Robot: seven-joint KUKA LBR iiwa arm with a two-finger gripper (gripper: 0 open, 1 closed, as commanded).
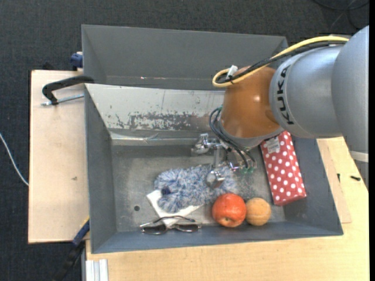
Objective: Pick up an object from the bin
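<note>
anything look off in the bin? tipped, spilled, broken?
Nothing spilled or visibly broken. The red polka-dot box lies askew, propped against the bin's right wall rather than flat. The back wall is scuffed. The sunglasses lie by the front wall, next to a white scrap.

Gripper [212, 160]: hung over the middle of the bin [99, 174].
Cloth [184, 189]: spread under the jaws and out to their left.
Fruit [228, 209]: set just before the jaws, touched by the ball [258, 211] on its right.
Box [283, 167]: laid right of the jaws, along the wall.
Glasses [170, 226]: laid before the cloth, left of the fruit.
</note>
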